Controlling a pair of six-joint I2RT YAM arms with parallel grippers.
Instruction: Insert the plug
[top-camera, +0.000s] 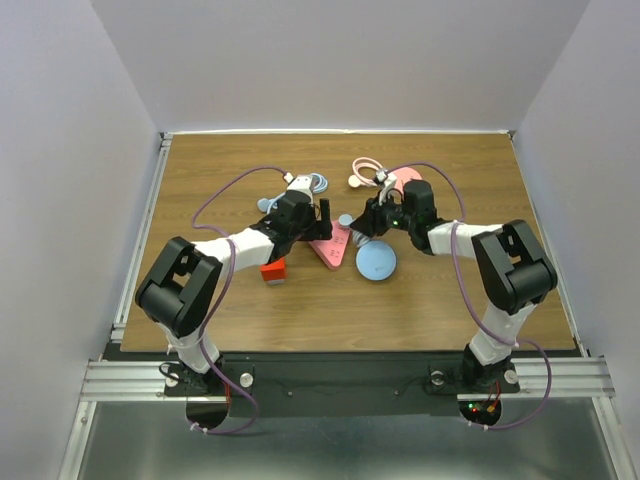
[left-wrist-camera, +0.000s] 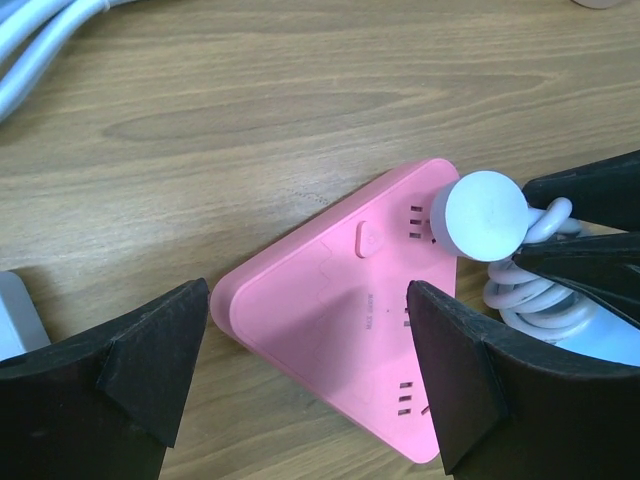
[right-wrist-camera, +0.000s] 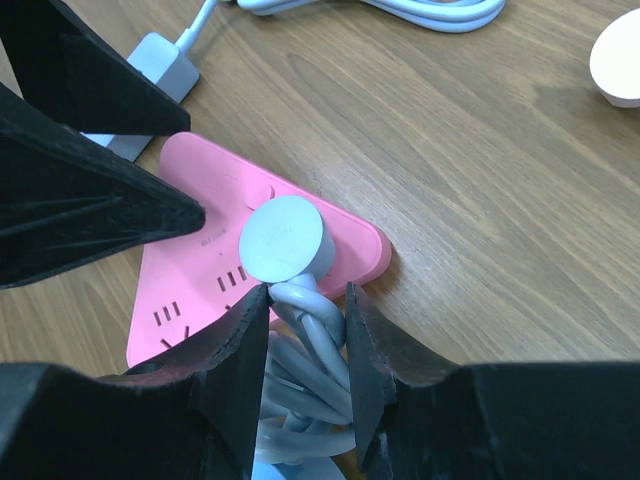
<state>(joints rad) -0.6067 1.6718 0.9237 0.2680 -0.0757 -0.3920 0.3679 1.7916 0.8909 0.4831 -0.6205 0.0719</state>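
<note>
A pink triangular power strip (left-wrist-camera: 330, 330) lies flat on the wooden table. A round pale-grey plug (right-wrist-camera: 283, 238) stands on its top face near one corner, over a socket; its pins are hidden. My right gripper (right-wrist-camera: 305, 300) is shut on the plug's coiled grey cable (right-wrist-camera: 322, 325) just behind the plug head. My left gripper (left-wrist-camera: 305, 300) is open and straddles the strip, one finger above the wood beside it and the other over its top face, with nothing pinched. From above, both grippers meet over the power strip (top-camera: 330, 250).
A light-blue disc (top-camera: 376, 262) lies beside the strip, under the right gripper. A red block (top-camera: 273, 270) sits by the left arm. A white adapter with a blue cable (top-camera: 300, 185) and a pink cable with a pink object (top-camera: 400, 180) lie farther back.
</note>
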